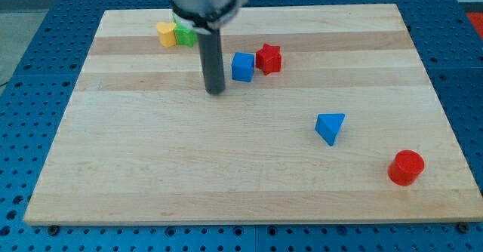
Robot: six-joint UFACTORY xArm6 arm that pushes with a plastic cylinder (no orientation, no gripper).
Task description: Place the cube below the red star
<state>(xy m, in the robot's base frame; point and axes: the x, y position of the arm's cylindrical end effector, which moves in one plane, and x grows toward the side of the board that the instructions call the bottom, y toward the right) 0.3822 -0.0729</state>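
The blue cube (242, 66) sits on the wooden board (189, 176), touching or nearly touching the left side of the red star (269, 59), at the view's upper middle. My rod comes down from the view's top and my tip (216, 92) rests on the board just left of and slightly below the blue cube, a small gap apart from it.
A blue triangle (330, 127) lies right of centre. A red cylinder (406, 167) stands at the lower right near the board's edge. A yellow block (166, 34) and a green block (185, 35) sit side by side at the upper left, the green partly behind the rod.
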